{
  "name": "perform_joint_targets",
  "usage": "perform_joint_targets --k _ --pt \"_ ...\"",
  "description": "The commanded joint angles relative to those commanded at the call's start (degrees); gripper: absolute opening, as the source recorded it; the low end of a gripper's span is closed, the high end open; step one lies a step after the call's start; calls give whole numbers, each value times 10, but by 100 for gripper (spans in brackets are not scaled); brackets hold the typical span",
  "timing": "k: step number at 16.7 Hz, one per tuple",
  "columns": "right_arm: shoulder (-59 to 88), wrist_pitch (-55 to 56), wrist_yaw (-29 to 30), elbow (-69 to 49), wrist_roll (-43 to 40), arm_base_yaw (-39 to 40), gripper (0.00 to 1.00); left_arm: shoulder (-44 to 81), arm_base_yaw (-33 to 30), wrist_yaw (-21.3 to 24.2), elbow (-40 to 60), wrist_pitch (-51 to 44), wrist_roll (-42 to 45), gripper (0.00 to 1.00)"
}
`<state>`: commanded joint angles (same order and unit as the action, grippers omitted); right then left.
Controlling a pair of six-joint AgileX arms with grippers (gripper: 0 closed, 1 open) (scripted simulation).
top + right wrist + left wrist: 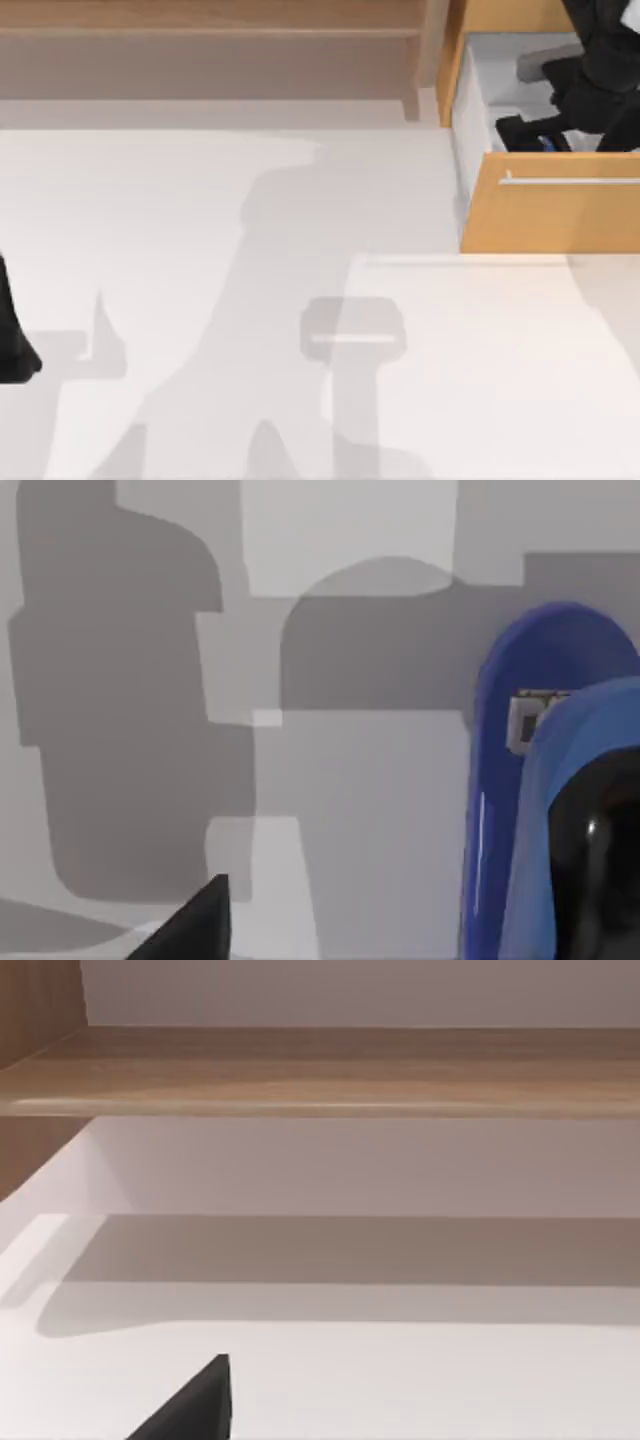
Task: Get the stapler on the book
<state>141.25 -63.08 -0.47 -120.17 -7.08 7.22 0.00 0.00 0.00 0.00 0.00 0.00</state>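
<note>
The stapler, blue-bodied with a glossy black top, lies on the pale floor of the open drawer at the table's back right; a sliver of its blue shows from above. My right gripper reaches down into the drawer and hovers open right by the stapler. One black fingertip stands well apart from the stapler, not touching it. The book is out of view. My left arm stays parked at the table's left edge.
The drawer's wooden front carries a thin metal handle and juts out over the white table. A long wooden shelf runs along the back, also seen ahead of the left wrist as a wooden shelf.
</note>
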Motion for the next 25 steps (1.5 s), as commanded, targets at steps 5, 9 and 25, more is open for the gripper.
perform_joint_targets --k 5,9,25 --pt "3 3 0 1 0 0 100 0 0 0 0 0 0 100" --pt "3 3 0 1 0 0 70 0 0 0 0 0 0 100" --pt "3 3 0 1 0 0 0 0 0 0 0 0 0 100"
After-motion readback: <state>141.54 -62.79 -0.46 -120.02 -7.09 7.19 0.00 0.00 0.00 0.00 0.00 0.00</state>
